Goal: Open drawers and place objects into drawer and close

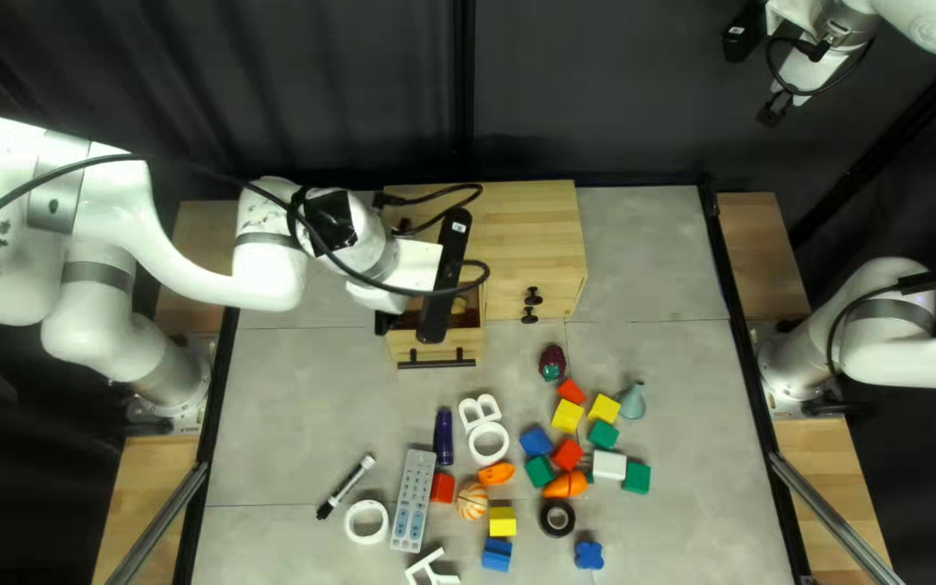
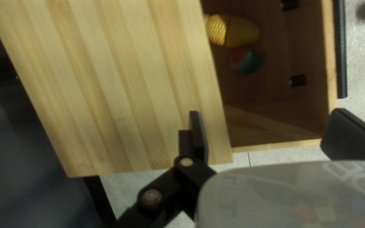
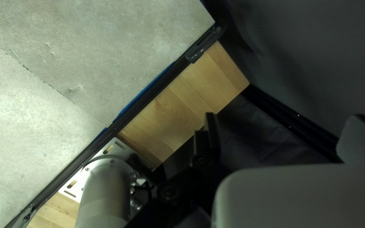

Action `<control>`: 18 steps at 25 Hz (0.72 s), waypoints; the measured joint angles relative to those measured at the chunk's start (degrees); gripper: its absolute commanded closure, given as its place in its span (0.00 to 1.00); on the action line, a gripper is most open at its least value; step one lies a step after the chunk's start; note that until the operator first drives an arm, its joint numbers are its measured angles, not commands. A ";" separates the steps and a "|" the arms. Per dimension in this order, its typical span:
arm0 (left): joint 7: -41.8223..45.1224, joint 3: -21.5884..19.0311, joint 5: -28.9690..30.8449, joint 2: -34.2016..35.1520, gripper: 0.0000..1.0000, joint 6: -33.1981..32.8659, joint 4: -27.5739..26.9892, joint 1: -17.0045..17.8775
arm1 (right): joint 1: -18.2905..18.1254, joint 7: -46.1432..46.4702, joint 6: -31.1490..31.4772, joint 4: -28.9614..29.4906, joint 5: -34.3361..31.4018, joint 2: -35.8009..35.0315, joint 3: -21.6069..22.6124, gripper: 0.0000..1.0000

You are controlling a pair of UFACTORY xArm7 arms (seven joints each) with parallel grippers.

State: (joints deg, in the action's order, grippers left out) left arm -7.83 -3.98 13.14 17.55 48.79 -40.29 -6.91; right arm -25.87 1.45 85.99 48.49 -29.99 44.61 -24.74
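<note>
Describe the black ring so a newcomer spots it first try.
Start at the wooden cabinet, then move toward the near edge of the table, past the clustered coloured blocks. The black ring lies flat between a yellow block and a blue flower-shaped piece. Its colour sets it apart from the two white rings.

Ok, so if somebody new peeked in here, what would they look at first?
Probably my big white left arm, reaching over the wooden cabinet near the table's far edge. Next might be the bright blocks, scattered in front of the cabinet with other small things. In the left wrist view, a bumpy yellow thing stands out inside the open drawer.
</note>
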 measured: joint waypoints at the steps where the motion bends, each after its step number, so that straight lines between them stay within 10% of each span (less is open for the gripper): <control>1: 0.58 -0.38 -0.46 0.32 0.00 1.05 -0.24 0.30 | 0.00 0.00 0.00 0.00 0.00 0.00 0.00 0.00; 18: 4.89 -7.07 -15.70 3.84 0.00 17.92 -0.05 10.23 | 0.00 0.00 0.00 0.00 0.00 0.00 0.00 0.00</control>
State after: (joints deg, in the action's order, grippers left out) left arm -2.94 -11.05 -2.56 21.39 66.72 -40.34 3.32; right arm -25.87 1.45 85.99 48.49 -29.99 44.61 -24.74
